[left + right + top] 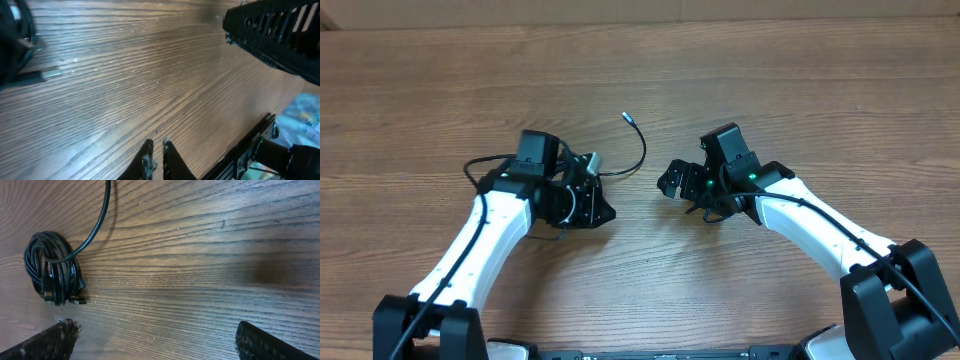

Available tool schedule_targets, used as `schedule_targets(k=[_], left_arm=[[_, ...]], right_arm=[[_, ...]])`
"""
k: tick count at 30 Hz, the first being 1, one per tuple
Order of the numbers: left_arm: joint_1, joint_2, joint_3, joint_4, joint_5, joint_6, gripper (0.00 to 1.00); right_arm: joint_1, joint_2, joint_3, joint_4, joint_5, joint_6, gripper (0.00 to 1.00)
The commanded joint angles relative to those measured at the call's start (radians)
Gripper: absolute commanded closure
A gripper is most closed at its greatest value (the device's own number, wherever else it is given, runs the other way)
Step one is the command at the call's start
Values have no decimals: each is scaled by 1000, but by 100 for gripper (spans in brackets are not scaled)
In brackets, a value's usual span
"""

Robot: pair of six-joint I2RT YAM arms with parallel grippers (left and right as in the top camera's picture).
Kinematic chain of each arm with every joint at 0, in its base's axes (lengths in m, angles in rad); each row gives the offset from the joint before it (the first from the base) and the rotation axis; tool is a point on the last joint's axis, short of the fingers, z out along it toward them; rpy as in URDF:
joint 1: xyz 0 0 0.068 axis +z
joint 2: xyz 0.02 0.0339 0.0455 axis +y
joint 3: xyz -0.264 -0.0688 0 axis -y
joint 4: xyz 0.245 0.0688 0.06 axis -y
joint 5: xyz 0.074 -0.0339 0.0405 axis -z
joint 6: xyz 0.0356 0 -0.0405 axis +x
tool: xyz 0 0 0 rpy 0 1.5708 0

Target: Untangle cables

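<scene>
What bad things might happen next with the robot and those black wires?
The cables are bunched in a coil, so tugging the loose strand might pull it tighter. The left gripper holds nothing and the cables lie off to its side, so it might grab only air. The right gripper is open close by; the two might bump.

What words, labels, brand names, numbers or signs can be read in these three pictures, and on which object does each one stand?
None: no view shows a readable word, label, brand name or number.
The wooden table shows only its grain, and the cables carry no visible print.
The green lights on the right arm are plain dots, not text.
</scene>
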Motion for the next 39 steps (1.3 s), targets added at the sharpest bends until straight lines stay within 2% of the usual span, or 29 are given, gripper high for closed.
schedule_targets(k=[1,8,17,26,32,34,37,38,39], left_arm=[[-20,38,-10,19,-8,-29,88],[-45,88,-10,35,-37,-60,89],[-95,114,-10,52,-166,-120,81],[-137,114,-10,100,-295,-231,83],[-169,114,-10,156,-409,-295,80],[-178,115,-10,174,-423,-295,83],[-186,119,-10,192,-463,-295,87],[-186,119,-10,196,-467,-294,96],[-184,118,-8,201,-466,-294,96]], right_arm=[[4,3,-6,6,14,3,0],[4,3,-6,6,14,3,0],[4,3,-6,6,14,3,0],[4,3,-6,6,14,3,0],[4,3,-6,10,15,3,0],[4,3,-6,10,15,3,1],[4,3,-6,10,14,3,20],[4,3,-6,10,15,3,32],[4,3,-6,10,15,3,43]])
